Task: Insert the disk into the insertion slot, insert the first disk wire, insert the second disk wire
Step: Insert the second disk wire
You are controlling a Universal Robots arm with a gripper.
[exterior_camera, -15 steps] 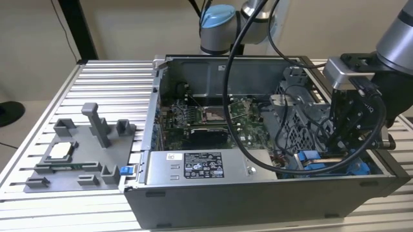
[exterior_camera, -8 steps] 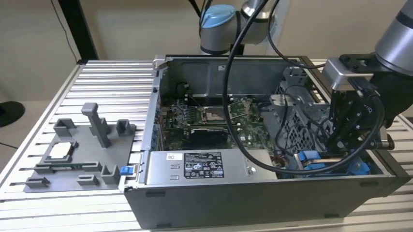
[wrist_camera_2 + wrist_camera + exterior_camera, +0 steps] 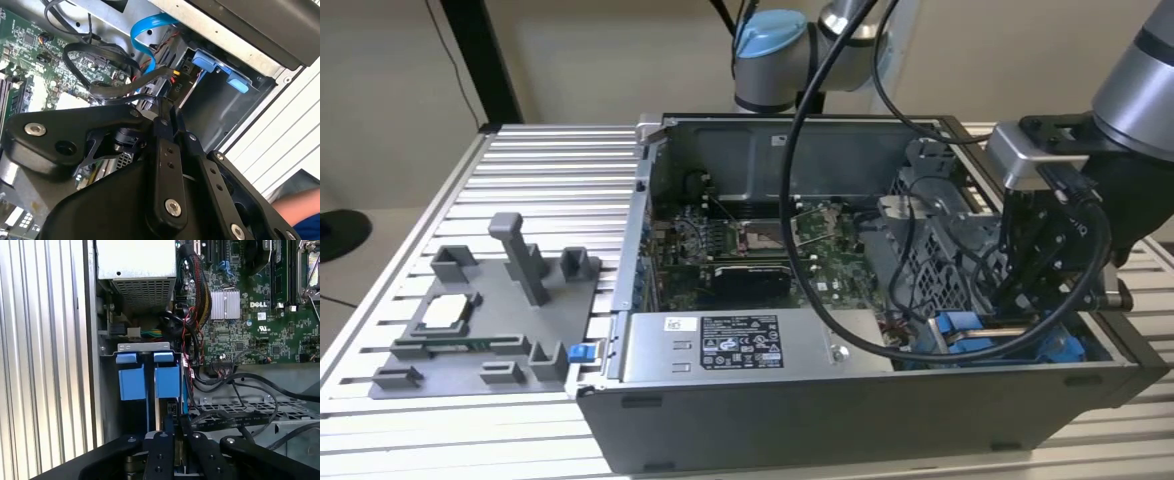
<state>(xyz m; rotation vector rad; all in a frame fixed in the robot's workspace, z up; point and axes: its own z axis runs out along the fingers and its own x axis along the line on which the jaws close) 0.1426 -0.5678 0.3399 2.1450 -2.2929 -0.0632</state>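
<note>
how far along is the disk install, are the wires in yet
Looks done: the disk's blue carrier sits inside the insertion slot, so the disk seems seated, though its body is hidden. In hand: the gripper is down in the case at a black wire beside the slot. Left: neither wire visibly plugged in; a blue cable curves nearby.

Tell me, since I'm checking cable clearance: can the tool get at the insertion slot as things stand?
Probably yes: the tool is already down inside the case at the insertion slot, though black cables lie close beside it.
</note>
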